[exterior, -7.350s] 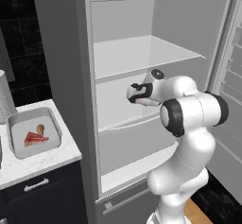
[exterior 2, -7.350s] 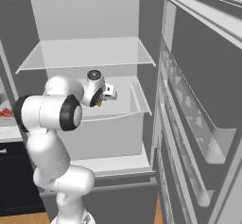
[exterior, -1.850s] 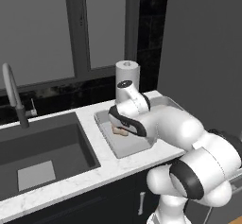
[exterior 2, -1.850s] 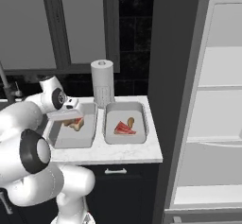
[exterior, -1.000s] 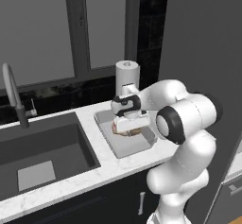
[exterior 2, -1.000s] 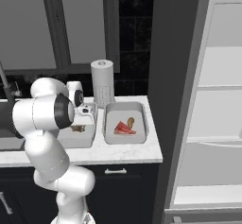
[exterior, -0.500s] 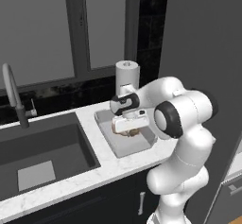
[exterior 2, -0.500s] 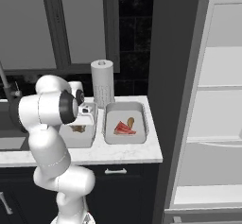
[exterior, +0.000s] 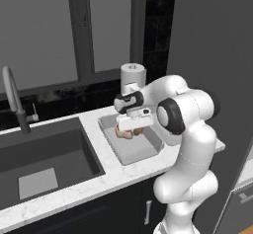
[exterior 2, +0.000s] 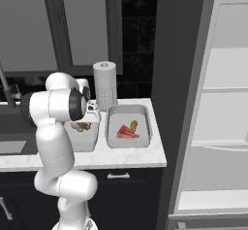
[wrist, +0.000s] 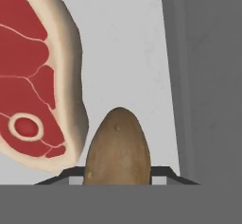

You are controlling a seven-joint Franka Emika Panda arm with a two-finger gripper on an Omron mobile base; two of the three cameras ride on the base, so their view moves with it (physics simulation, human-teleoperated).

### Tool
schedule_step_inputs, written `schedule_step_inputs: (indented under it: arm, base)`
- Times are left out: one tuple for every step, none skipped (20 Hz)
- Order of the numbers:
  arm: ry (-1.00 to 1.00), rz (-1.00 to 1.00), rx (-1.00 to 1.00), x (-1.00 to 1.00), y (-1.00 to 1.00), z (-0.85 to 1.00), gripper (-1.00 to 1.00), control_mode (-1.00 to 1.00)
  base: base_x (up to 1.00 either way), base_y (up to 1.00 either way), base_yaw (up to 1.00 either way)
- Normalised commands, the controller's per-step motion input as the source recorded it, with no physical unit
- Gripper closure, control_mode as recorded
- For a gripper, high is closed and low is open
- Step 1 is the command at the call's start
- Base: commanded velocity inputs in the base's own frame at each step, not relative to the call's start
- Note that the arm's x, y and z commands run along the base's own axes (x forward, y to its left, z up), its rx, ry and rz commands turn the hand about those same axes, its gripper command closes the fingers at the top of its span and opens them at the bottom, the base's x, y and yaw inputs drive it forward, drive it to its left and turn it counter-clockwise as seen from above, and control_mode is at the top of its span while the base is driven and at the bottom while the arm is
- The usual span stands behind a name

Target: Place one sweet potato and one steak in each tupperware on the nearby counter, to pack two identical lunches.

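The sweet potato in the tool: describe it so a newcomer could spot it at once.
On the white marble counter, beside the tall paper towel roll, sit two shallow light-grey tubs. Over the one nearer the dark sink, the tool grips a small brown tapered tuber, beside a flat red raw steak.
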Motion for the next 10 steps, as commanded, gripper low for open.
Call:
schedule_step_inputs:
  arm:
    - [-0.03,-0.03,0.0,-0.06,0.03,-0.04,1.0,-1.0]
    - [-0.08,-0.01,0.0,0.0,0.01,-0.23,1.0,-1.0]
    - [-0.09,-0.01,0.0,0.0,0.0,-0.29,1.0,-1.0]
    - [-0.09,-0.01,0.0,0.0,0.0,-0.31,1.0,-1.0]
    - [-0.06,0.0,0.0,0.0,0.01,-0.28,1.0,-1.0]
    - [-0.01,0.0,0.0,-0.06,0.08,-0.11,1.0,-1.0]
    - [0.0,0.0,0.0,0.0,0.04,0.0,1.0,-1.0]
    - [0.0,0.0,0.0,-0.02,0.06,0.0,1.0,-1.0]
    - [0.0,-0.01,0.0,0.0,0.08,0.0,1.0,-1.0]
    - [0.0,-0.01,0.0,0.0,0.08,0.0,1.0,-1.0]
  base:
    - [0.0,0.0,0.0]
    - [0.0,0.0,0.0]
    - [0.0,0.0,0.0]
    - [0.0,0.0,0.0]
    - [0.0,0.0,0.0]
    - [0.0,0.0,0.0]
    - [0.0,0.0,0.0]
    - [0.0,0.0,0.0]
    - [0.0,0.0,0.0]
    - [0.0,0.0,0.0]
